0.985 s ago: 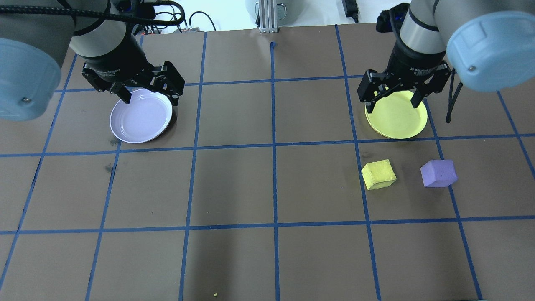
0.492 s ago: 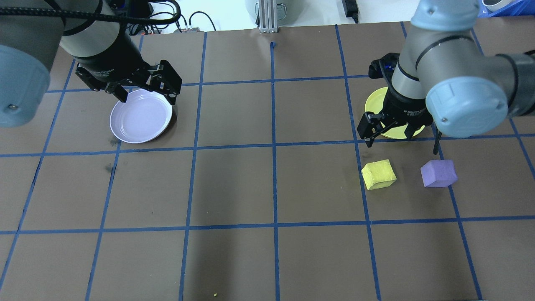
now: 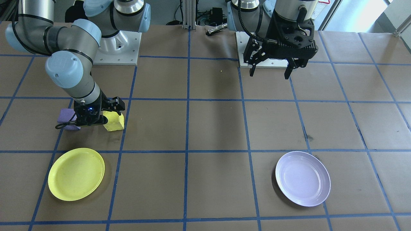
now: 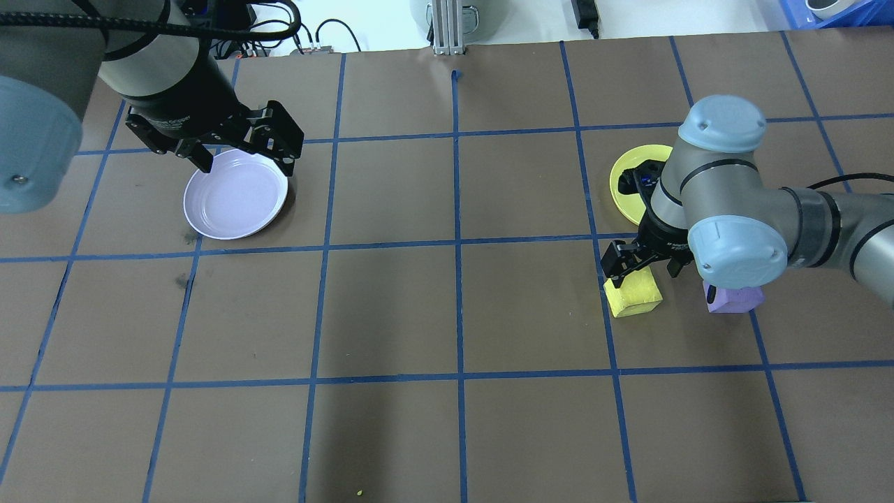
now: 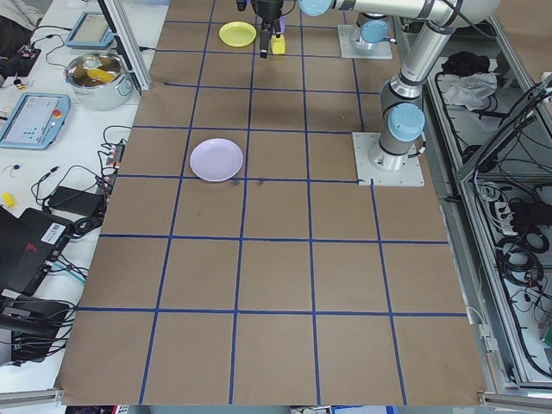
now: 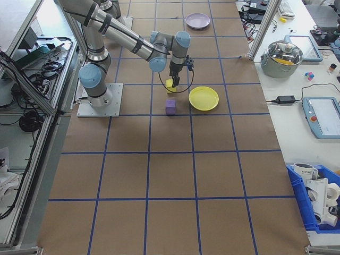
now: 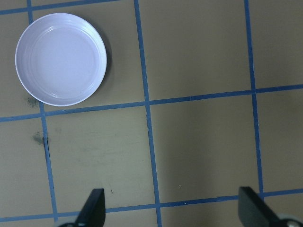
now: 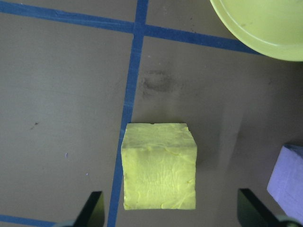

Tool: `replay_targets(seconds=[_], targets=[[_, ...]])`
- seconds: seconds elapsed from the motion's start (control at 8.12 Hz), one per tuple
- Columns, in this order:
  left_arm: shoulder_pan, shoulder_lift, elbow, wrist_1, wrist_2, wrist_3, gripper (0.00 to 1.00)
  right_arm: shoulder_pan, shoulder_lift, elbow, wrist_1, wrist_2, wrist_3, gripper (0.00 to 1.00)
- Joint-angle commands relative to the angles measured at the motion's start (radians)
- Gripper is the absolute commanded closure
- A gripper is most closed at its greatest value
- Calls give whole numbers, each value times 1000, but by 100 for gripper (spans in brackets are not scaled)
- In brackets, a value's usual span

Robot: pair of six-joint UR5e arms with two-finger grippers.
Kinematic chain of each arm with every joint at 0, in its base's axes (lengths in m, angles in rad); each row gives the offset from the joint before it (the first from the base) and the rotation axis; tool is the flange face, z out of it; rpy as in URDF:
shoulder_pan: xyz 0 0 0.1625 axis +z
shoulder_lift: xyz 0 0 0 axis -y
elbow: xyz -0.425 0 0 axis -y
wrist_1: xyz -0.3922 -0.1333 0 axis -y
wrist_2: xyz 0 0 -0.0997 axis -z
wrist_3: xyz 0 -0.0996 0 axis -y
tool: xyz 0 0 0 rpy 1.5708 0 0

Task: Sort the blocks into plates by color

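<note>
The yellow block [image 4: 634, 297] [image 8: 159, 165] rests on the table in front of the yellow plate [image 4: 628, 185] [image 3: 76, 174]. My right gripper [image 4: 644, 272] [image 8: 171, 213] hangs open just over it, one finger on each side and neither touching. The purple block [image 4: 733, 300] [image 8: 286, 182] lies right beside it, partly hidden under the right arm's wrist. The lavender plate [image 4: 235, 194] [image 7: 60, 58] sits on the left side with nothing on it. My left gripper [image 4: 248, 166] [image 3: 269, 75] is open and holds nothing, raised above the table near that plate.
Brown paper with a blue tape grid [image 4: 457, 244] covers the table. Cables and gear [image 4: 279, 31] lie along the far edge. Both robot bases [image 3: 117, 48] stand at the near edge.
The right arm has swung from above the yellow plate toward the robot and down, so its open gripper now straddles the yellow block. The left gripper has barely shifted.
</note>
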Motion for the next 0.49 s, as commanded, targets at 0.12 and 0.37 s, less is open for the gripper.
replay_targets(seconds=[0.12,0.37], targets=[[0,-15,1,-3,8,5,0,-1,105,4,-13,1,0,14],[0,-10,-1,-3,16,6,0,-1,99,-24,-13,0,12,63]])
